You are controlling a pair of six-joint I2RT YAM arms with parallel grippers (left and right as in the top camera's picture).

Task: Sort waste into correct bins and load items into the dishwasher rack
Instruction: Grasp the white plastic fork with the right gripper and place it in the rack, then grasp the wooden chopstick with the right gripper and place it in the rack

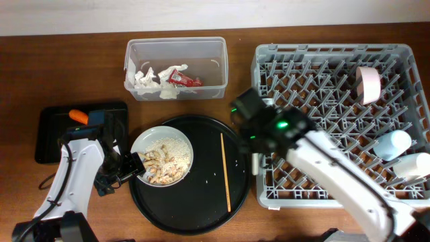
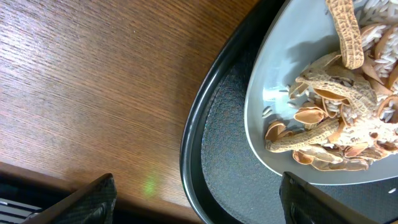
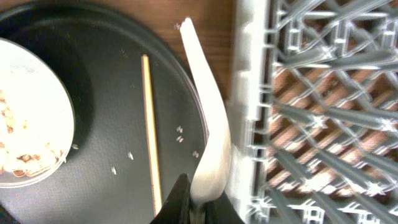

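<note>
The pale grey plate (image 1: 142, 143) sits on the round black tray (image 1: 201, 202) and holds beige rice and food scraps (image 1: 163, 167). My left gripper (image 1: 127, 167) is open and empty at the plate's left edge; in the left wrist view its fingers (image 2: 194, 186) straddle the tray's rim beside the plate (image 2: 280, 74). My right gripper (image 3: 199, 200) is shut on the white spoon (image 3: 208, 118), held at the left edge of the grey dishwasher rack (image 3: 311, 112). The wooden chopstick (image 1: 226, 171) lies on the round tray.
The clear tub (image 1: 176, 46) holds white tissue (image 1: 144, 79) and a red wrapper (image 1: 185, 79). The shallow black tray (image 1: 50, 134) holds the carrot (image 1: 79, 116). The rack (image 1: 322, 60) holds the white-pink bowl (image 1: 367, 84) and two cups (image 1: 393, 143) at its right side.
</note>
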